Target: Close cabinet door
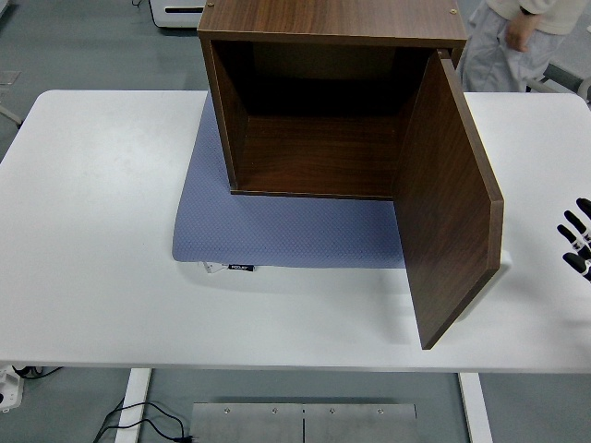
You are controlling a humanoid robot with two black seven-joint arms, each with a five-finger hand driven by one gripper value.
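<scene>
We note the walnut-grain cabinet door (450, 203), a flat square panel hinged at right, swung wide open from the boxy cabinet (323, 101) on a dimpled blue-grey mat (277, 231); its small black tag is unreadable. Only the right hand (577, 242) fingertips show at the white table (92, 231) edge, spread, holding nothing.

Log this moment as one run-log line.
door: wide open | cabinet: on blue mat | right hand: at table's right edge, clear of door | left: unseen
</scene>
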